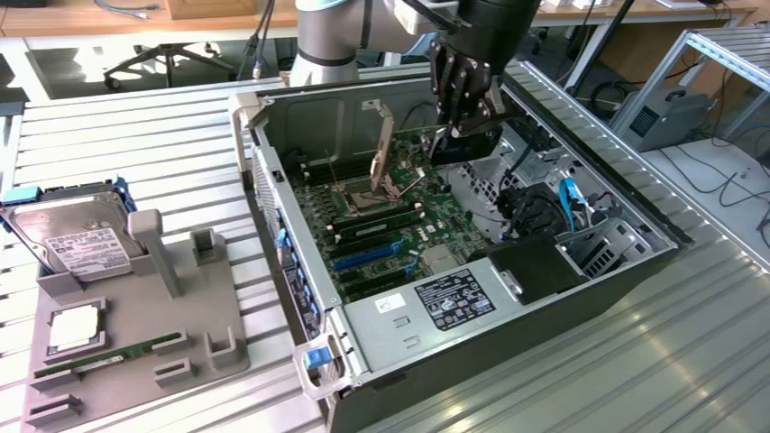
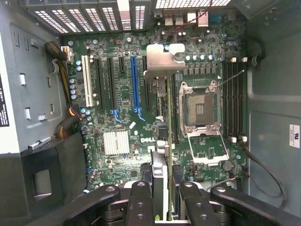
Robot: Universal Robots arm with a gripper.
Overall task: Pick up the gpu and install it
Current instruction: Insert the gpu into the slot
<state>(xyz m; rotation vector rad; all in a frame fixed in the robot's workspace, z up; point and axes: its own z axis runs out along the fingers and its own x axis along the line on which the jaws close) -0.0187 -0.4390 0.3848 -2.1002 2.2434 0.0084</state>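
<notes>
Tool (image 2: 160, 197) clamped on gpu (image 2: 159, 117), edge-on above motherboard (image 2: 117, 94).
Card hangs inside the case (image 1: 626, 194), bracket toward the rear grilles, near the blue slot (image 2: 135, 80) but not seated. Risk, I'd say: slight tilt or offset jams the edge beside the slot.

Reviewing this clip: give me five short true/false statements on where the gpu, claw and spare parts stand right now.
1. The claw is shut on the gpu. True.
2. The gpu hangs over the open computer case. True.
3. The hard drive sits inside the case. False: it rests in the grey holder outside it.
4. The CPU socket has its cover open. True.
5. The green RAM stick is in the claw. False: it lies in the holder.
</notes>
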